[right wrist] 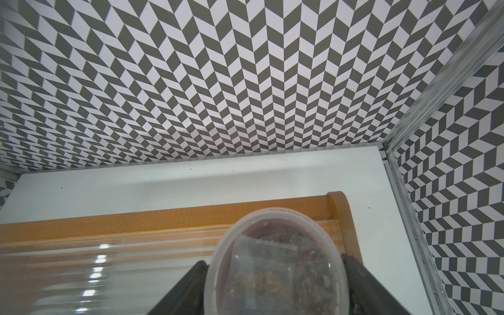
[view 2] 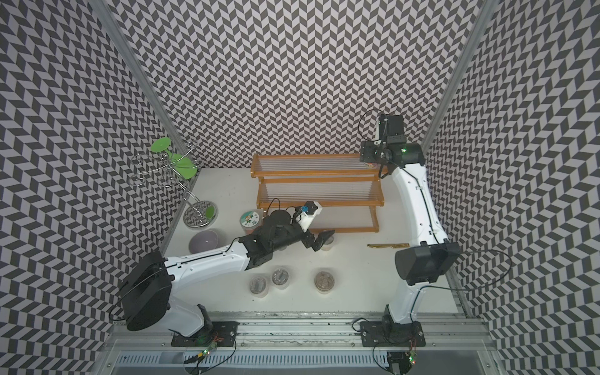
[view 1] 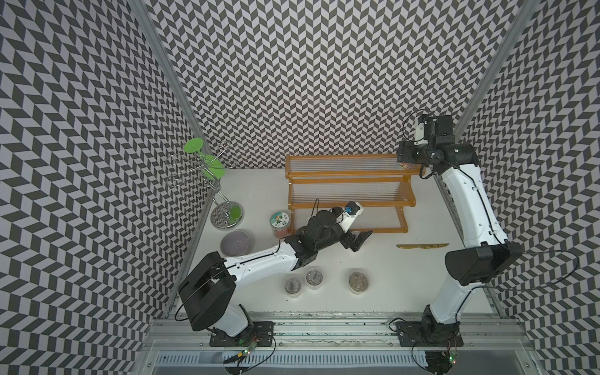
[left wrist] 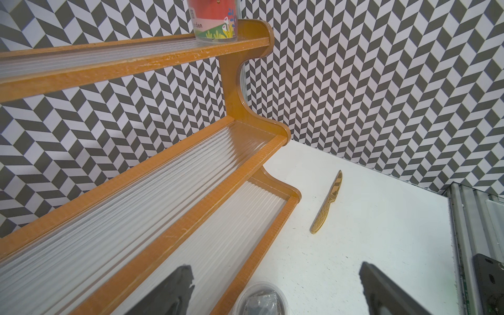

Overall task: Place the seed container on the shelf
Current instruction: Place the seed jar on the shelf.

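Observation:
The shelf [view 1: 344,177] is a stepped orange-brown rack with clear ribbed tiers at the back of the table. A seed container [right wrist: 275,245] with a clear lid and red label stands on the right end of the top tier, its base [left wrist: 215,27] resting on the ribs. My right gripper [right wrist: 275,260] is shut on it, one finger against each side under the lid. My left gripper [left wrist: 275,272] hangs open in front of the lowest tier, above another clear-lidded container [left wrist: 259,300] on the table, not touching it.
Three more lidded containers [view 1: 314,277] stand near the table's front. A jar with a pictured lid [view 1: 280,220], a purple bowl [view 1: 235,243] and a wire stand with green discs [view 1: 207,168] are at the left. A gold knife [view 1: 422,246] lies right of the shelf.

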Motion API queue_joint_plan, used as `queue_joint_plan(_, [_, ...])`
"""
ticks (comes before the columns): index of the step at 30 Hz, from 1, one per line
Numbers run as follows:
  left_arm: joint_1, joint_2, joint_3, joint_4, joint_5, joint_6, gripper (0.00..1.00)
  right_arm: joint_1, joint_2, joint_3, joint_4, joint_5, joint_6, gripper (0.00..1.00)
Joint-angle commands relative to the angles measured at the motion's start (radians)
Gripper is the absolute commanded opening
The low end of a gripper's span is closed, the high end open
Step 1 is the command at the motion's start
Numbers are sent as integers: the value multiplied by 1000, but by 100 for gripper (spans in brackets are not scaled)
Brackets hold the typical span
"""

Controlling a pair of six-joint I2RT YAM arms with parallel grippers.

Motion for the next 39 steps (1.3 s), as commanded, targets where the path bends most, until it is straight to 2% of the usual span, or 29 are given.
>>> queue_joint_plan(1, [7,-24,27,-11,9,-3,100,-4,12,19,22,9,-13,76])
queue_joint_plan(4, [7,-24,27,-12,9,-3,99,-4,-5,19,1,-4,-21,75])
queue_joint_plan(13, [7,-22,34,-15,21,-11,99,-4,-26,-1,13,19,-20,83])
queue_joint_plan(22, [8,-36,26,-22,12,-12,100,-4,-29,18,19,-50,-18,77])
queue_joint_plan(34, [8,-32,31,-24,19,-22,100,-4,-55,-8,5,88,-24,77])
queue_joint_plan(39, [8,-35,32,-25,17,-20,100,-4,-49,-7,12,42,-23,79])
